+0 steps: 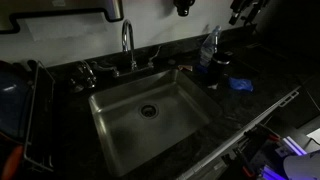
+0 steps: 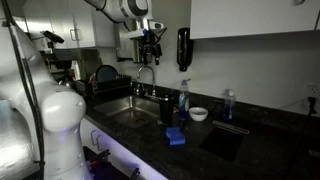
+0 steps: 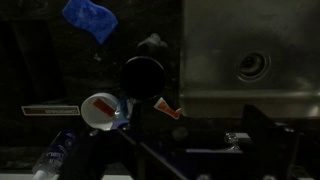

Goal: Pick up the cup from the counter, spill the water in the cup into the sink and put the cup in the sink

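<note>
Claw (image 2: 151, 58) aloft, fully open; dark cup (image 3: 143, 75) well below it on counter (image 2: 250, 135); sink (image 3: 250, 40) beside cup; blue sponge (image 3: 90, 18) near.

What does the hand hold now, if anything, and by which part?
Nothing is held. The hand hangs high above the counter; the dark cup stands there untouched.

The sink (image 1: 118, 128) was seen as brushed metal, the faucet (image 1: 128, 42) as glossy chrome, the bench (image 1: 232, 112) as polished speckled stone, the bottle (image 1: 209, 48) as clear plastic. The cup (image 3: 143, 76) was possibly matt.
</note>
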Motion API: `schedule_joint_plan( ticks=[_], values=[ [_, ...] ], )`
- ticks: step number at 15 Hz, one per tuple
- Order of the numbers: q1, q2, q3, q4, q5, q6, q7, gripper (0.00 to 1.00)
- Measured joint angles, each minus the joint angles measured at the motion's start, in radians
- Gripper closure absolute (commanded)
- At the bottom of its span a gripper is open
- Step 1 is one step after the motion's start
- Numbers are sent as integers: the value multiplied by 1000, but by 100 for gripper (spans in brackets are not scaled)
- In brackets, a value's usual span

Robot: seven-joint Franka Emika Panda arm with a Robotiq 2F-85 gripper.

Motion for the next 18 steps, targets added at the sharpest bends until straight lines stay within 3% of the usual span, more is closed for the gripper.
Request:
schedule_joint_plan(
  ticks=[12, 18],
  values=[
    [13, 0, 0, -10, 3, 11, -29, 0],
    [40, -1, -8, -131, 16, 201, -108, 0]
  ],
)
